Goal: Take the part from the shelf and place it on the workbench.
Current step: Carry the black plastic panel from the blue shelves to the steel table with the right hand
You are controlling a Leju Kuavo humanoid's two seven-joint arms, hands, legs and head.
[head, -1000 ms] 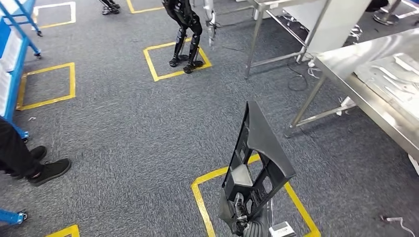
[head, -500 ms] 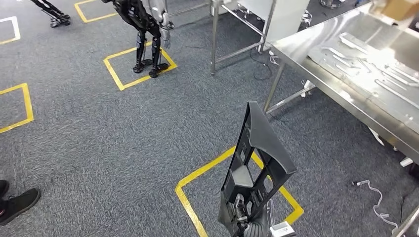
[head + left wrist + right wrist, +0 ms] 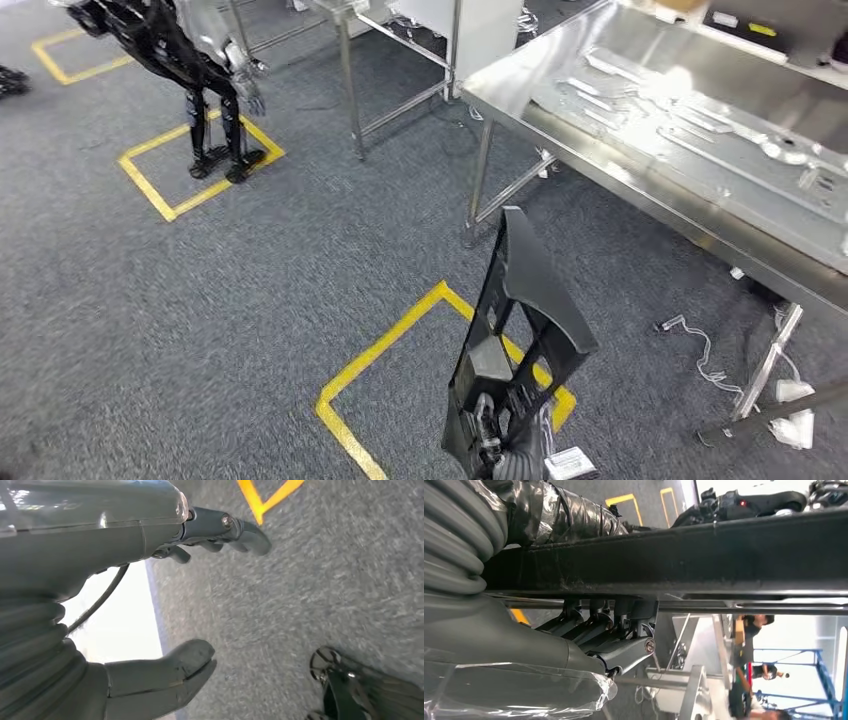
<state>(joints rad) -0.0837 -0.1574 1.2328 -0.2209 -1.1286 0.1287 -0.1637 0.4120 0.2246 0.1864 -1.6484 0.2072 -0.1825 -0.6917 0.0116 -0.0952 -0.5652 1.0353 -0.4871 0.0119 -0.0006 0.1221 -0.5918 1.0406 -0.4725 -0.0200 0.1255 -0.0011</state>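
**Grey carpet underfoot, part in hand, bench off to the right**

Grey carpet (image 3: 250,300) with yellow tape squares (image 3: 400,345) is what we're standing on. Closest to us, our right hand (image 3: 500,440) grips the black plastic part (image 3: 525,330) at its lower end, so the part stands nearly upright in front of us, leaning a little, its top edge reaching up toward the bench. From the right wrist camera the dark fingers (image 3: 599,630) hook over an edge of the part (image 3: 684,555), thumb side above, a firm hold.

Our left hand (image 3: 165,610) hangs over the carpet with nothing in it, fingers (image 3: 235,527) loosely curled and well apart from the thumb (image 3: 170,672).

A bit further out on the right is the steel workbench (image 3: 560,130), with flat metal pieces (image 3: 690,120) lying on its top. The part isn't on it; it's in the air, just short of the near corner. White cables (image 3: 700,350) trail on the carpet under the bench.

Farther back, on the left, another humanoid robot (image 3: 200,60) stands on a yellow square, and beyond the bench sits a second steel frame table (image 3: 400,50).
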